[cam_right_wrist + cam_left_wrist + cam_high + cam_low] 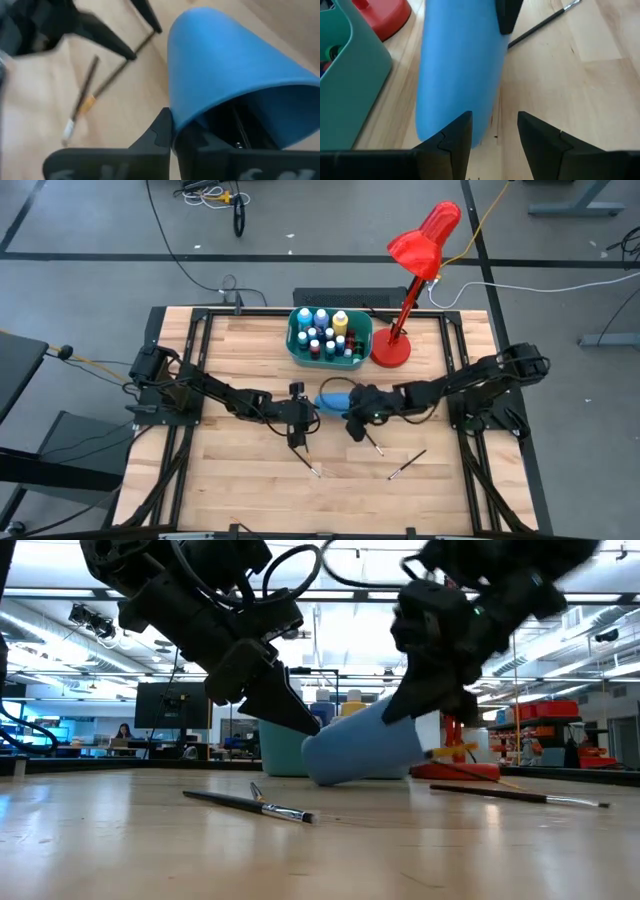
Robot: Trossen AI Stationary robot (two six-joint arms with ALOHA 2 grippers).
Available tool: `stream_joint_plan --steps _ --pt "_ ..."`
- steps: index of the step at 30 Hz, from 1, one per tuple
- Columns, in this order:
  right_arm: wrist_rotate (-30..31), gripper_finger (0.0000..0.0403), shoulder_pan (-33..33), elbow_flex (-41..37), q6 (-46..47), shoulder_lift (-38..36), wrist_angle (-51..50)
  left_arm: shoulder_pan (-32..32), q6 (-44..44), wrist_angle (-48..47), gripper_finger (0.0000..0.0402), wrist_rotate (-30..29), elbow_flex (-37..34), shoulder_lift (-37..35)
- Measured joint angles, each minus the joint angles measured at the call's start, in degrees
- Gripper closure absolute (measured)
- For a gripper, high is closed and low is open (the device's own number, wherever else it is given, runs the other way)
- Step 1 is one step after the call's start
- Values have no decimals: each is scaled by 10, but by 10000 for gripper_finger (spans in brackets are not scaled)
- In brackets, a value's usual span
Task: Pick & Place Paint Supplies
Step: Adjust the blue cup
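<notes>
Teal tub (300, 346) at back of table, beside red lamp (405, 280), already packed with paint bottles (322, 332), so bottle half looks done to you. Blue cup (334, 397) on its side mid-table; right gripper (172, 137) pinched tight on its rim, one finger inside. Looks like you're standing it up for brushes. Left gripper (492, 132) just behind cup's base, jaws apart, holding nothing. Brushes left: four loose on wood, near front: (312, 463), (407, 465), (372, 442). None in cup as far as visible.
</notes>
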Motion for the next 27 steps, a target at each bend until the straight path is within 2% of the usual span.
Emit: stream_joint_plan --steps 6,11,16,27 --pt "-9 400 -15 170 -79 1 -326 -6 -1 0 235 0 0 0" --pt "-5 401 -18 263 -118 1 -472 -7 -6 1 235 0 0 0" --pt "-8 402 -18 298 -172 1 -544 -7 -14 2 235 0 0 0" --pt "-7 402 -17 307 -418 1 -604 -7 -48 8 235 -1 0 0"
